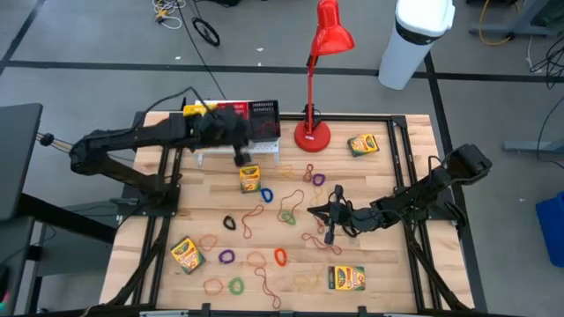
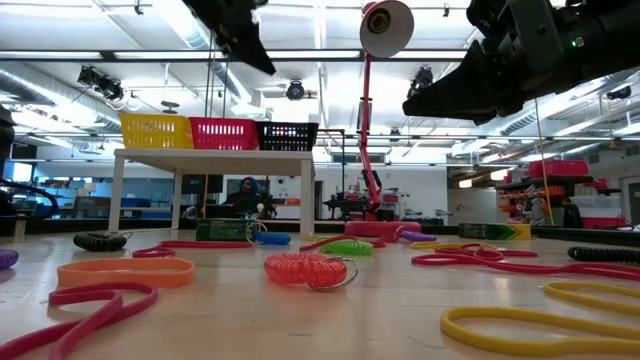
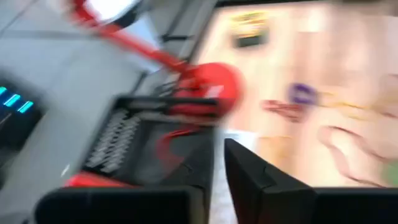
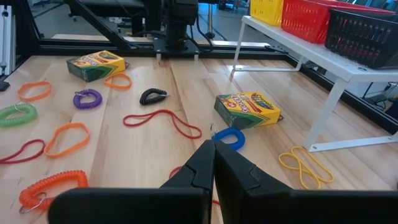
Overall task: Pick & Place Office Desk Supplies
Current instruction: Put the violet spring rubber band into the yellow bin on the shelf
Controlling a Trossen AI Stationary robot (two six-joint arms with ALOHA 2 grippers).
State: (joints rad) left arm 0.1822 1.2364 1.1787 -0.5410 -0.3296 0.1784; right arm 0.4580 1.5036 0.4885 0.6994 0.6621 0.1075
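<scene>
High view: we are watching the left gripper [image 1: 240, 145] hanging over the rack [image 1: 236, 154] and its baskets [image 1: 231, 120] at the back, with a crayon box [image 1: 249, 178] just in front of the rack; the other boxes are lying near the lamp [image 1: 362, 144], front left [image 1: 187, 254] and front right [image 1: 345, 277], with bands [image 1: 266, 195] scattered between them. The right gripper [image 1: 330, 214] is hovering low mid-table among those loops. Low view: we are seeing only loops in the foreground, an orange coil [image 2: 305, 268] among them, and both arms overhead. Left wrist view: blurred, but the fingers [image 3: 249, 177] are showing only a narrow gap, nothing visible between them, with the black basket [image 3: 146, 140] beneath. Right wrist view: the fingers [image 4: 231, 167] are pressed together, empty, pointing at a blue band [image 4: 229, 136] just short of the crayon box [image 4: 247, 109]. We are judging that the right gripper should be opening before it descends, straddling one side of the loop against the wood, clear of neighbouring bands.
</scene>
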